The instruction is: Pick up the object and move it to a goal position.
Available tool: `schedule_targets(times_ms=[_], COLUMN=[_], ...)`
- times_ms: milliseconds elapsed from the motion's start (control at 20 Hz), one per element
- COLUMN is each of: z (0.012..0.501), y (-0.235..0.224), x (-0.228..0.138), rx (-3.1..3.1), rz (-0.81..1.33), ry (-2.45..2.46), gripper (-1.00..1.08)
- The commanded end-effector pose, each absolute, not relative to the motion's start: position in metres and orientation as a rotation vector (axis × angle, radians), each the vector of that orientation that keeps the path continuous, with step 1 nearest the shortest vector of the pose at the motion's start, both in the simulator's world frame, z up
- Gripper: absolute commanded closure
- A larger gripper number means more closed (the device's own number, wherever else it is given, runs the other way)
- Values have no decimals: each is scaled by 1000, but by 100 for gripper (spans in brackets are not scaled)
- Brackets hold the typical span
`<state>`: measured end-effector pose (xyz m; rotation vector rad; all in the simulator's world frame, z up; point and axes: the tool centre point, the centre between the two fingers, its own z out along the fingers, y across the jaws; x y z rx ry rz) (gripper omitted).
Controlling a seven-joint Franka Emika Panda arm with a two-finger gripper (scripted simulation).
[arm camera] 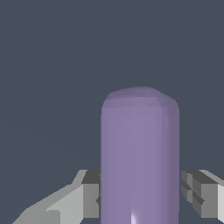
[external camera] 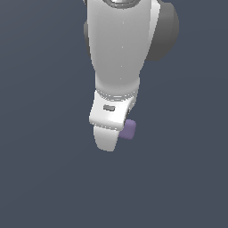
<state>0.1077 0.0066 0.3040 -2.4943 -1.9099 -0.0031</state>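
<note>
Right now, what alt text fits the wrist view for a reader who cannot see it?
A purple block fills the middle of the picture, standing between two grey fingers of the gripper, which flank it closely on both sides. Behind is plain dark blue-grey.

Exterior view overhead, distant; wrist view close; both share purple block (external camera: 128,129).

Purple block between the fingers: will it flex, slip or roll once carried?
The purple block looks rigid, keeping straight sides between the fingers. Its slightly glossy surface probably grips well. Rounded edges might let it pivot slightly, though its flat sides make rolling unlikely.
</note>
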Motion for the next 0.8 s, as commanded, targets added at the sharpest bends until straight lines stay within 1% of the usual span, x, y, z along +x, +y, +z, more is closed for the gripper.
schedule_targets(times_ms=[0,350,750], z=[318,341,348], y=[10,17,19], x=[111,117,120], rx=[-2495,-2495,-2496], rz=[-1,0,0], ry=[-1908,-1908,-1908], gripper=[108,108,108])
